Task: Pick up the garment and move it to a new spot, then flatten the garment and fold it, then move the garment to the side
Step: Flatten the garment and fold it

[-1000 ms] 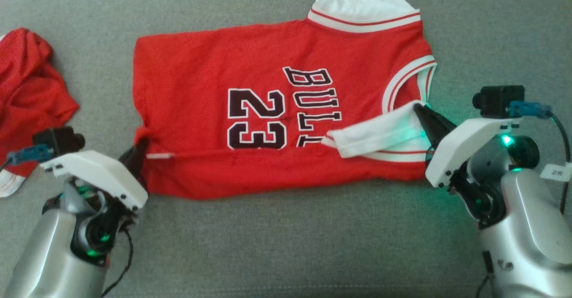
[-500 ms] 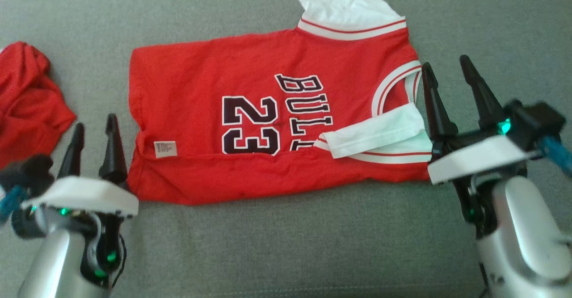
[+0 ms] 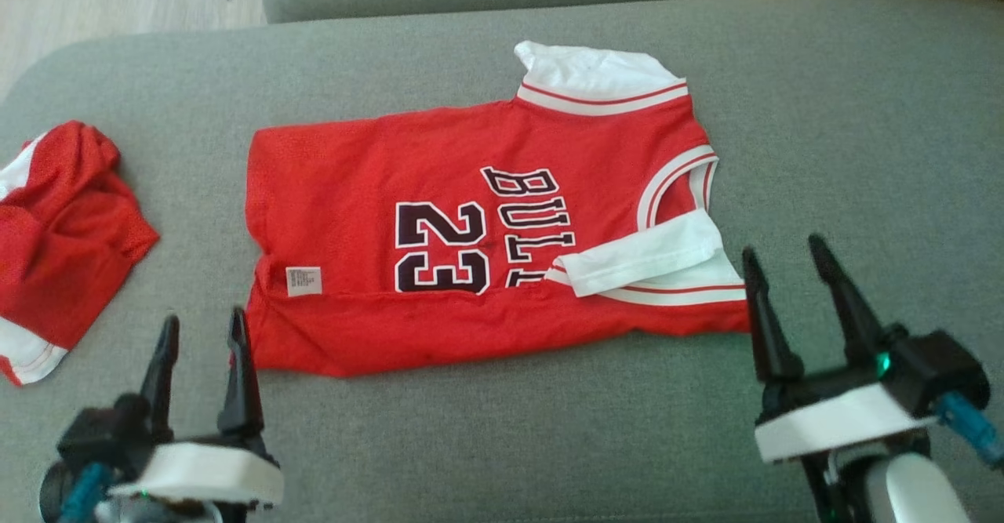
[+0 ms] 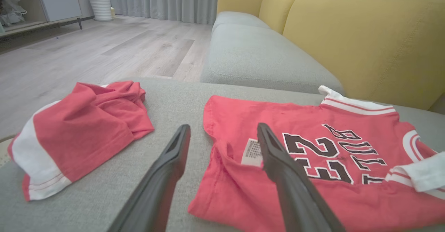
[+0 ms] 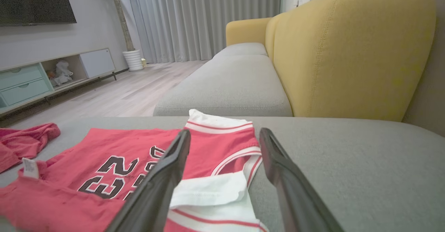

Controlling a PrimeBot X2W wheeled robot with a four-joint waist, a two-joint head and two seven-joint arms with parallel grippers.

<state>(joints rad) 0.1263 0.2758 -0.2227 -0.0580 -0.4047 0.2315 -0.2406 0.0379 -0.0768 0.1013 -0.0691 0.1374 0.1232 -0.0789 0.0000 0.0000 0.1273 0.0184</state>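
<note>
Grey cushion (image 3: 863, 154) carries the red jersey (image 3: 471, 233) at its middle; left gripper (image 3: 202, 317) and right gripper (image 3: 783, 247) stand spread and empty by its near corners. Wrist views add a yellow backrest (image 5: 347, 51) and wood floor (image 4: 87, 51) beyond; bare cushion lies right, crumpled red cloth (image 3: 70, 248), perhaps shorts, left.

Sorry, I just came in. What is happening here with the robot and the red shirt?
A two-armed robot is folding a red jersey on a grey sofa cushion. It lies flat, with its near edge and one white sleeve already turned over onto the front. Both grippers are open and hold nothing: the left gripper is by the hem corner, the right gripper by the sleeve end. A second red garment lies crumpled to the robot's left.
</note>
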